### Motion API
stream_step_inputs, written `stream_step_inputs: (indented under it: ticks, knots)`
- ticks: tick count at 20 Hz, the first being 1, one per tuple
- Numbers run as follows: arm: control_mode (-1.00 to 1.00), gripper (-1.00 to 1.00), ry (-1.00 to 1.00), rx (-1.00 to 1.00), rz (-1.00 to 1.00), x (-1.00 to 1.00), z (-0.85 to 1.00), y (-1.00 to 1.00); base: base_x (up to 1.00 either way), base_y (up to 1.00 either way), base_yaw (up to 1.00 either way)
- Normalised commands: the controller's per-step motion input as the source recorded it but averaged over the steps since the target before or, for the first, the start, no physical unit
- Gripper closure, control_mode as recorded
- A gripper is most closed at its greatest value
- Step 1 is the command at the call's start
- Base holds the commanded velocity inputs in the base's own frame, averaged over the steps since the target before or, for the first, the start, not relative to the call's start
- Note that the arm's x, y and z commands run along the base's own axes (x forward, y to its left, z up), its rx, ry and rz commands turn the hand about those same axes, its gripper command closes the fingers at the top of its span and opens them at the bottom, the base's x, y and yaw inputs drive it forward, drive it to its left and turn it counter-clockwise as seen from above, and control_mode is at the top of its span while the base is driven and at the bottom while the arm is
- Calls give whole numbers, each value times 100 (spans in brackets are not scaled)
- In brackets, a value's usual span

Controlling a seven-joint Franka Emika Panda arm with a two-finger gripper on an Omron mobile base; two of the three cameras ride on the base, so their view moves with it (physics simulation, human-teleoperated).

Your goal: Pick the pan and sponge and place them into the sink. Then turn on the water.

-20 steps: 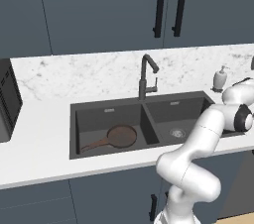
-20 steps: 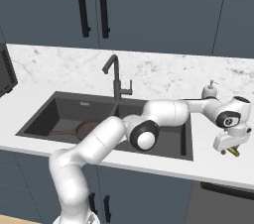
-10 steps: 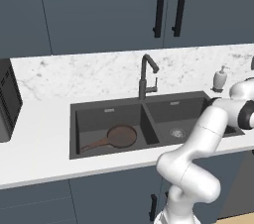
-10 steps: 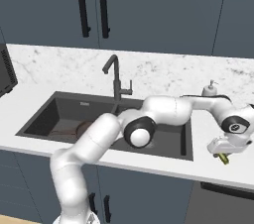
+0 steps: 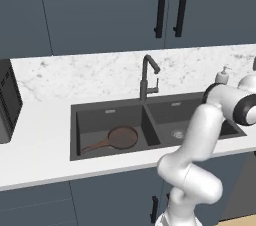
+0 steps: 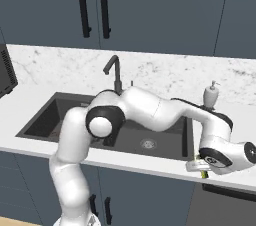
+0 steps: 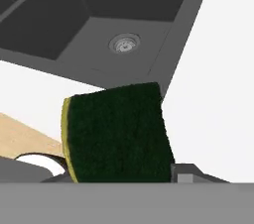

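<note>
The pan [image 5: 120,137] already lies in the left basin of the sink [image 5: 100,115], flat on the bottom with its handle toward the front left corner, so this half of the task looks done. The sponge [image 7: 119,134] is the thing in hand now. In the hand view it sits right in front of the camera, green layer facing it and the thin yellow edge on its left side, directly at the fingers; one finger tip [image 7: 187,172] shows at its lower right corner, touching it. The gripper [image 6: 201,166] seems to be pinching the sponge between its two fingers (the second finger is hidden behind the sponge, so I judge this from how the sponge hangs in the air). In the right base view the hand is over the front edge of the counter [image 6: 235,120], just beside the right end of the sink, and a small yellow-green piece shows under it. Beyond the sponge, the hand view shows the drain [image 7: 124,43] of the right basin, so the hand seems turned toward the sink for the drop. The sponge is not yet over the basin. The faucet [image 5: 148,77] stands behind the divider, and no water runs from it.
</note>
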Motion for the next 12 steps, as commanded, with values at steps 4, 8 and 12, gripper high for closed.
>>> stream_step_inputs:
  ticks: [4,8,12]
  knots:
    - [-100,100,-30,-2,-5,-25,27,100,0,0,0]
    - [-100,100,-2,-7,5,24,83,100,0,0,0]
    - [-100,100,21,-20,19,66,99,100,0,0,0]
